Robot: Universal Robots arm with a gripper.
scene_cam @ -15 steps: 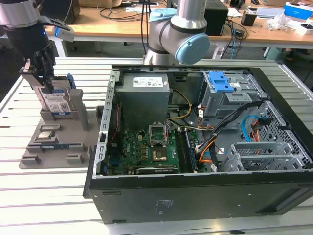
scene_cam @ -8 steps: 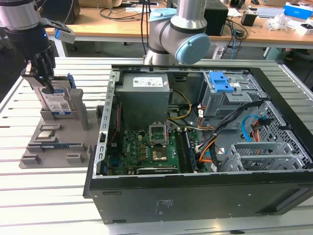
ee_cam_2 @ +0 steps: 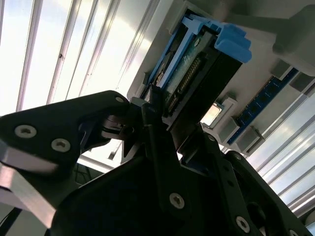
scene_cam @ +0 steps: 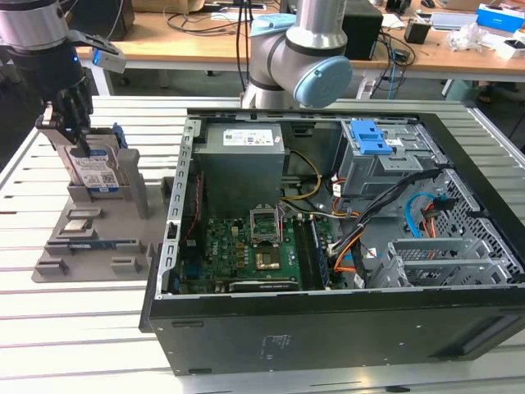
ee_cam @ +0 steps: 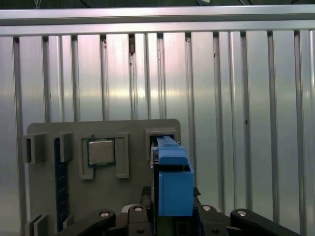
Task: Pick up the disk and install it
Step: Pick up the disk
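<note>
First, exterior view: the gripper (scene_cam: 72, 131) stands at the exterior view's left, clenched on the upper edge of the disk (scene_cam: 97, 171). The disk stands upright on its narrow end in a slot of the grey holder (scene_cam: 86, 258), which lies on the slatted metal table (scene_cam: 82, 328). Its silver face carries a white and blue label, the print too small to read, and a blue rail runs along its side. A small square chip (scene_cam: 78, 226) lies in the holder just in front of the disk. To the exterior view's right lies the open computer case (scene_cam: 328, 336), well apart from the disk. Inside it are a grey power supply (scene_cam: 242, 156) with a white label, print illegible, and a blue-topped drive cage (scene_cam: 369, 156).

Second wrist view: the gripper (ee_cam_2: 174, 115) closes on the disk (ee_cam_2: 189, 73) from either side. The disk shows its blue rail, a blue end tab and a row of connector pins. Beside it the chip (ee_cam_2: 210, 114) sits in its recess, with a blue memory strip (ee_cam_2: 261, 105) beyond.

First wrist view: the disk (ee_cam: 173, 182) is seen edge-on, blue rail foremost, between the two sides of the gripper (ee_cam: 172, 216). Its far end is seated in the slot of the holder (ee_cam: 137, 157). The chip (ee_cam: 101, 151) lies in the neighbouring recess, and the memory strip (ee_cam: 61, 187) lies beyond that.
</note>
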